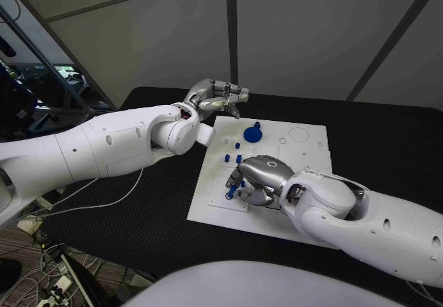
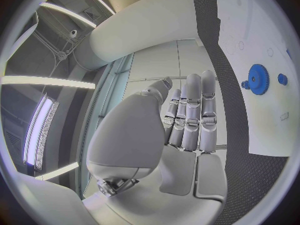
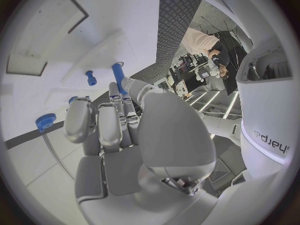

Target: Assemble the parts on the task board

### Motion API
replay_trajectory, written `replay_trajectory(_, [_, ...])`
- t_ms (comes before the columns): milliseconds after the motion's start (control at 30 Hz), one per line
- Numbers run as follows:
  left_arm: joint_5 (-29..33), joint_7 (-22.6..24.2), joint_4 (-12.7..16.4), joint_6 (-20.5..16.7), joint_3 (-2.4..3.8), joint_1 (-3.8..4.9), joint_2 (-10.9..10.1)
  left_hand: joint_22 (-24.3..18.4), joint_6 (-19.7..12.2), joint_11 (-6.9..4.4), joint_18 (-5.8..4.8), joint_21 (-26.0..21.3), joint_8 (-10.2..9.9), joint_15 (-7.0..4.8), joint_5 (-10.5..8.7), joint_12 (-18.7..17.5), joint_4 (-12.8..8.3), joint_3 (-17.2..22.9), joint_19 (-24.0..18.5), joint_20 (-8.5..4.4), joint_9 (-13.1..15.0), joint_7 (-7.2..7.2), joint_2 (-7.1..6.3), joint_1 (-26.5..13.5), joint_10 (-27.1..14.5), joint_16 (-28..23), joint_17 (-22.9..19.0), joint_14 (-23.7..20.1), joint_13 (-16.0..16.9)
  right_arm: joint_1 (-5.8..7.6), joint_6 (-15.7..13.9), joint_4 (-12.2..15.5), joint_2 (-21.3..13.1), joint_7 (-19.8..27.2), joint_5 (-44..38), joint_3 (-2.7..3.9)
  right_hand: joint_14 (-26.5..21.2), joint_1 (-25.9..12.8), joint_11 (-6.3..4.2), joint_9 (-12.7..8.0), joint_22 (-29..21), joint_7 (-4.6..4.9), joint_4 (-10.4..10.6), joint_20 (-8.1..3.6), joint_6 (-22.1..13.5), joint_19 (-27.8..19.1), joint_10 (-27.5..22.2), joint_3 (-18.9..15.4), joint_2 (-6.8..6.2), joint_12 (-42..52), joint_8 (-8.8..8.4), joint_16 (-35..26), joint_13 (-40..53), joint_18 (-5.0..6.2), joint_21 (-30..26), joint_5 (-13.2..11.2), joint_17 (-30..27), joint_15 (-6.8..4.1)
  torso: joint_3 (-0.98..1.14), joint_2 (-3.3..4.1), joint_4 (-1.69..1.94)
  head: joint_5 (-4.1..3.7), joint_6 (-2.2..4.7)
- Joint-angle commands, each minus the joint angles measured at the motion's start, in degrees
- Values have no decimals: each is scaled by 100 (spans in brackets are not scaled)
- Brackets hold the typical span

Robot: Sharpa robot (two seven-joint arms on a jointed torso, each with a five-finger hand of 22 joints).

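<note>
In the head view, the left hand (image 1: pixel 217 97) hovers in the upper middle of the frame, just off the task board's far-left corner, fingers curled in and grasping nothing. Right of it, the white task board (image 1: pixel 309 146) carries a blue gear (image 1: pixel 252 133) near its top and small blue pegs (image 1: pixel 233 157) below that. At lower centre the right hand (image 1: pixel 257 182) rests low over the board's near-left part, fingers bent around a blue peg (image 3: pixel 118 77); whether it actually grasps that peg I cannot tell. Judging by this, the step is seating a peg: keep it upright, line it with its hole, and press straight down without nudging neighbouring pegs.
</note>
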Motion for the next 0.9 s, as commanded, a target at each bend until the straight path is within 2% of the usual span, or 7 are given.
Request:
replay_trajectory(33, [11, 14, 7, 73, 3, 8, 2, -9, -35, -14, -77, -29, 24, 19, -13, 31, -13, 32, -35, 16, 4, 9, -3, -56, -38, -38, -5, -14, 7, -25, 141, -15, 7, -24, -93, -21, 134, -26, 5, 10, 7, 1, -25, 16, 28, 29, 52, 23, 10, -29, 27, 29, 1, -108, 23, 33, 5, -35, -3, 1, 0, -2, -3])
replay_trajectory(167, [11, 13, 11, 74, 3, 8, -1, -9, -35, -14, -77, -29, 24, 19, -13, 31, -13, 32, -35, 16, 4, 9, -3, -56, -38, -38, -5, -14, 7, -40, 25, 8, 11, -16, -132, -21, 135, -34, 3, 11, 12, -2, -32, 17, 37, 30, 58, 24, 13, -32, 30, 35, 2, -108, 27, 38, 13, -36, -2, 1, 9, 1, -2])
replay_trajectory(400, [11, 16, 14, 71, 3, 8, -12, -9, -35, -14, -77, -29, 24, 19, -13, 31, -13, 32, -35, 16, 4, 9, -3, -56, -38, -38, -5, -14, 7, -65, -152, 57, -10, -42, -209, -21, 134, -34, 1, 12, 12, -5, -40, 16, 40, 28, 61, 26, 13, -34, 30, 34, 2, -108, 27, 45, 11, -37, 0, -3, 4, 14, -5])
replay_trajectory(900, [11, 14, 13, 78, 3, 8, -8, -9, -35, -14, -77, -29, 24, 19, -13, 31, -13, 32, -35, 16, 4, 9, -3, -56, -38, -38, -5, -14, 7, -73, -32, 32, 23, -130, -255, -21, 135, -54, -2, 14, 35, -7, -54, 15, 55, 40, 75, 21, 5, -39, 32, 44, 3, -113, 43, 58, 23, -39, -2, 5, 6, 10, -5])
